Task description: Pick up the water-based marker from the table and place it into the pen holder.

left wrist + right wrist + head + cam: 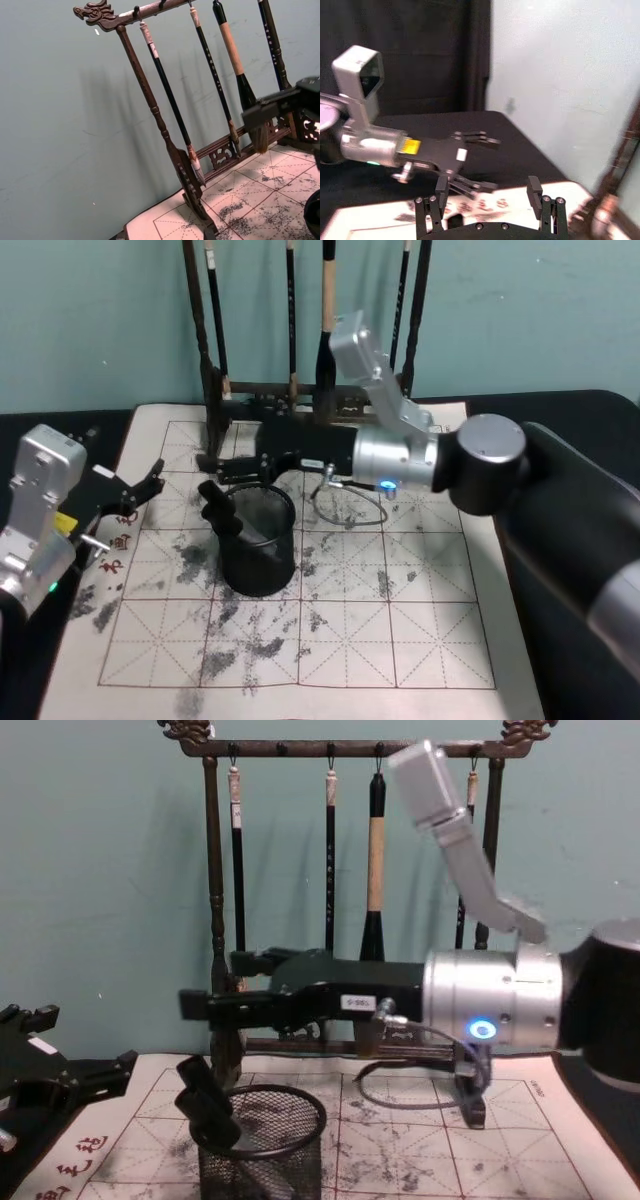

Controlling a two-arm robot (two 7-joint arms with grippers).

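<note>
**Marker in holder, right gripper above and behind it**

On the white felt mat of the table [420, 640], the pen holder [258, 540] stands left of centre, upright, on the ink-stained red grid. The water-based marker [222, 510] sits inside it, tilted, black cap sticking up past the rim on the holder's left side. Chest view confirms: cap [205, 1105] leans out over the left rim, barrel goes down inside the mesh.

Right gripper [235, 467] reaches in from the right, arm running across the far half of the mat. Fingers are spread apart, holding nothing. It sits just above and slightly behind the holder's rim, not touching the marker. Chest view shows clear air between the fingers [215, 1004] and the marker cap below.

Left gripper [150, 485] is at the left edge of the mat, near the red characters, well apart from the holder. Fingers spread, nothing between them; right wrist view shows the same [480, 160].

Wooden brush rack [215, 390] stands at the far edge of the mat behind the right gripper, calligraphy brushes [377, 860] hanging from its top bar.
</note>
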